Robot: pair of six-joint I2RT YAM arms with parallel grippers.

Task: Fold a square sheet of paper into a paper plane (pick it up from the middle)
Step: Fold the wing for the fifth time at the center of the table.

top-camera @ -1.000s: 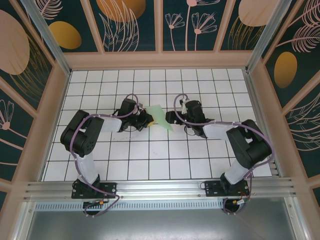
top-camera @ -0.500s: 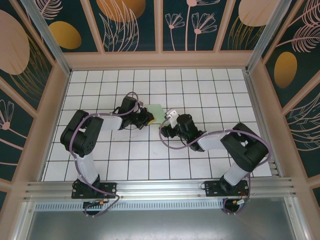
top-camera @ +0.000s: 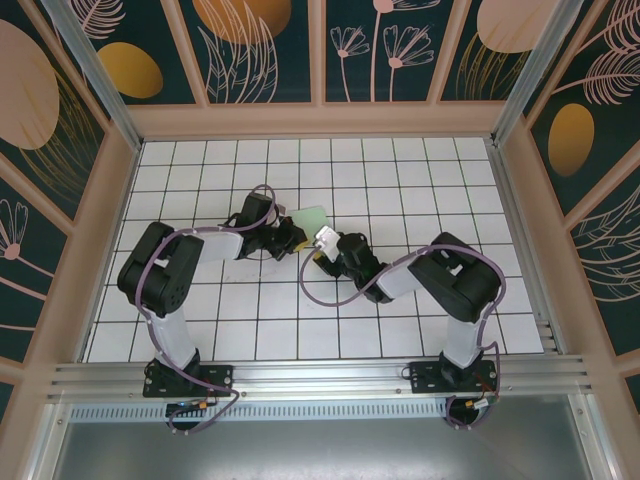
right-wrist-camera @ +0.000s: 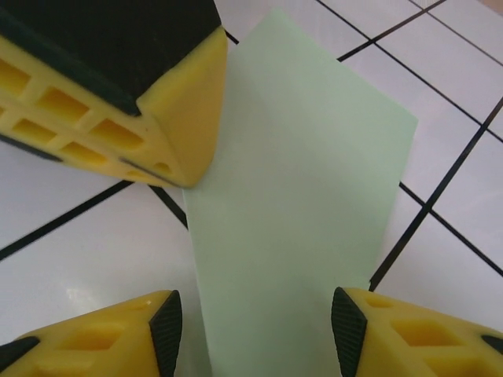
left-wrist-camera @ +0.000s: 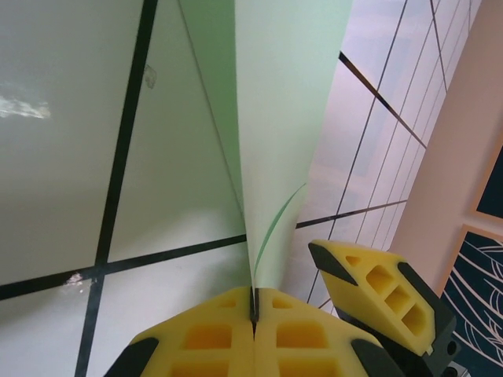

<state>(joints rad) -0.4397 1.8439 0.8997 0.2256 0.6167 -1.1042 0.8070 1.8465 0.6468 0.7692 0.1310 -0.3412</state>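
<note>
The pale mint-green sheet of paper (top-camera: 311, 218) is folded into layers and held above the white grid table. My left gripper (top-camera: 291, 238) is shut on its lower edge; in the left wrist view the paper (left-wrist-camera: 279, 118) rises from between the closed yellow fingertips of the left gripper (left-wrist-camera: 254, 302). My right gripper (top-camera: 322, 246) is close beside it on the right. In the right wrist view the right gripper (right-wrist-camera: 255, 326) is open, with the paper (right-wrist-camera: 291, 212) running between its two fingers. A left finger (right-wrist-camera: 134, 94) sits at the paper's upper left corner.
The two grippers nearly touch at the table's middle; a right finger (left-wrist-camera: 385, 302) shows beside the left jaws. Purple cables loop off both wrists. The wooden wall (top-camera: 320, 120) bounds the tiled table (top-camera: 200, 300) at the back and sides.
My right gripper has swung left to the paper and narrowed its jaws around it. The paper, earlier hanging down to the right, now stands up behind the left gripper.
</note>
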